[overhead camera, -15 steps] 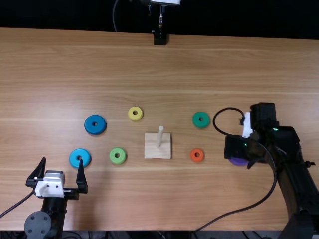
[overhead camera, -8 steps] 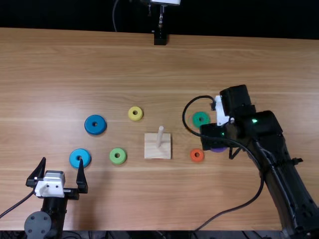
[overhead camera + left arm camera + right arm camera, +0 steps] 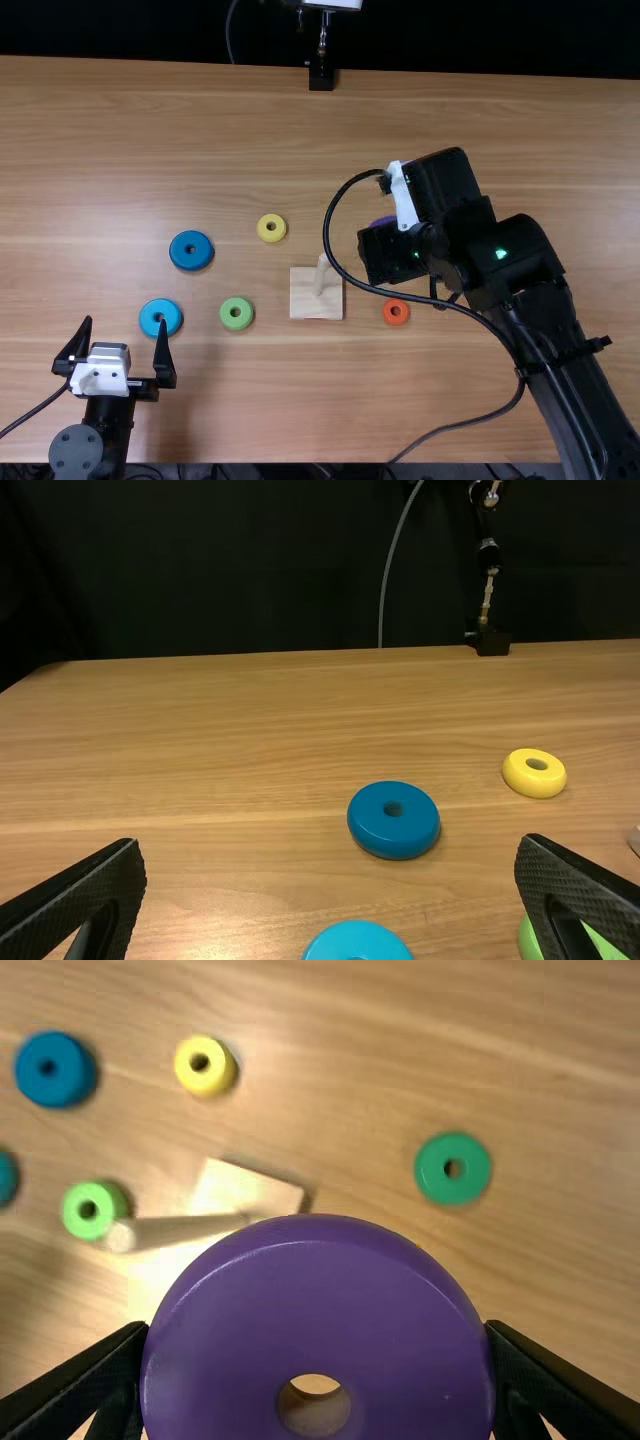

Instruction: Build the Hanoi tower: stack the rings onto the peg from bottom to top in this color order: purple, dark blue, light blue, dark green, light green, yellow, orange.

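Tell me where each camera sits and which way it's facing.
Top view: above the near edge, looking steeply down and forward at the table; both arms show.
Left wrist view: looks out across the table past two spread fingers.
Right wrist view: looks down past fingers gripping the purple ring.
Both wrist views share the yellow ring.

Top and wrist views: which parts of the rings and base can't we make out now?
Dark green ring: top view, covered by right arm.
Purple ring: top view, mostly behind right gripper.
Base: right wrist view, partly behind purple ring.
Light blue ring: left wrist view, cut off by bottom edge.
Light green ring: left wrist view, partly behind left gripper.
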